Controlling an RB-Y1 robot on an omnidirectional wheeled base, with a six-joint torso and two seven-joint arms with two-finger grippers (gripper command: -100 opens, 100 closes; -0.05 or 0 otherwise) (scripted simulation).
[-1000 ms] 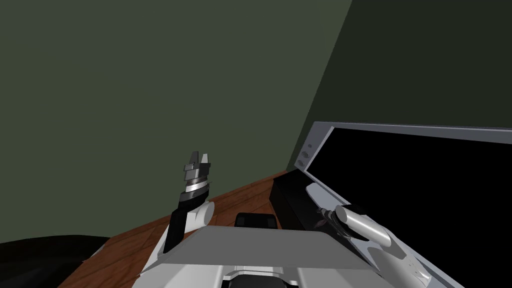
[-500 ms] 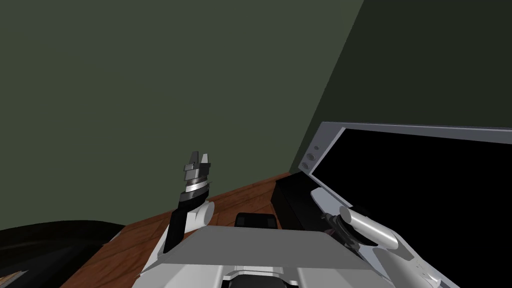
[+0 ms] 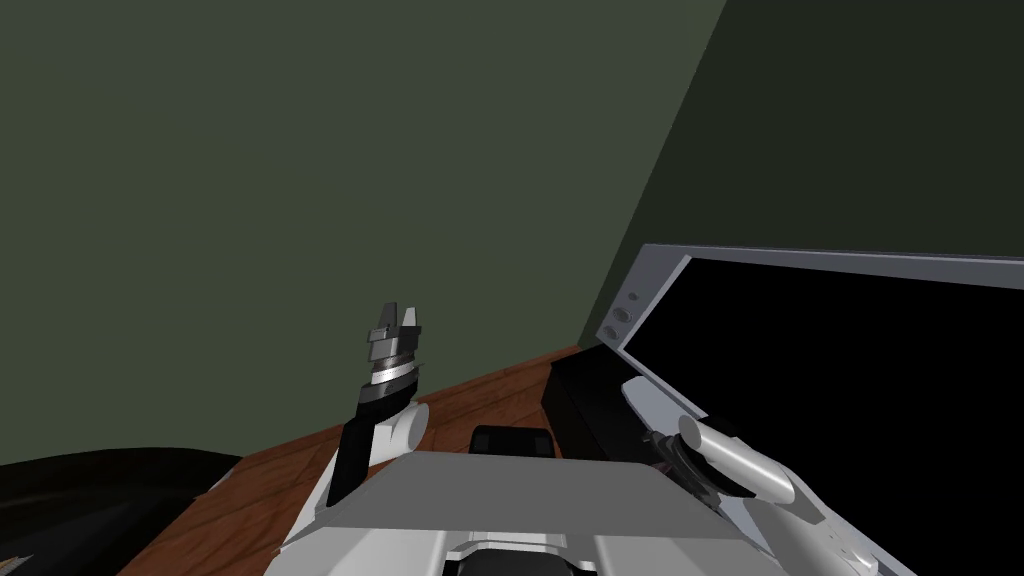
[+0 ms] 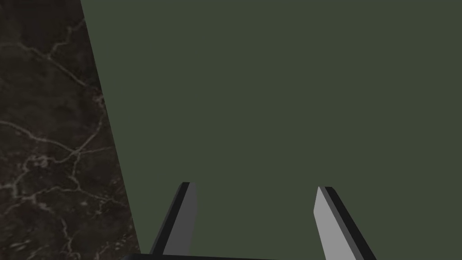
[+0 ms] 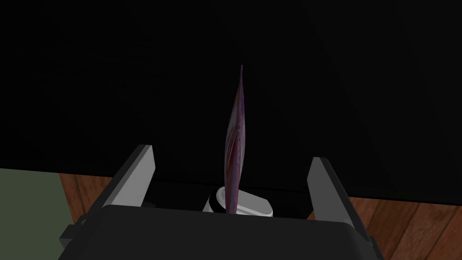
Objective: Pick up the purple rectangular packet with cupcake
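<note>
The purple packet (image 5: 236,131) is seen edge-on as a thin, upright sliver with red and white markings. It stands midway between the fingers of my right gripper (image 5: 232,157), which is open; neither finger touches it. A white rounded thing (image 5: 246,205) lies at its base, just over the gripper body. In the head view my right arm (image 3: 735,465) reaches low beside a grey-framed black panel. My left gripper (image 3: 397,325) is raised in front of the green wall, open with nothing between its fingers (image 4: 187,212).
The grey-framed black panel (image 3: 650,285), with three round knobs on its frame, stands at the right on a black base (image 3: 585,395). The floor (image 3: 480,395) is brown wood. A dark marbled surface (image 4: 45,135) lies beside the left gripper. A black mass (image 3: 90,490) sits low on the left.
The head view has swung slightly, so the wall corner and framed panel sit a little further right. My right forearm has shifted slightly right with them. The left arm has kept still.
</note>
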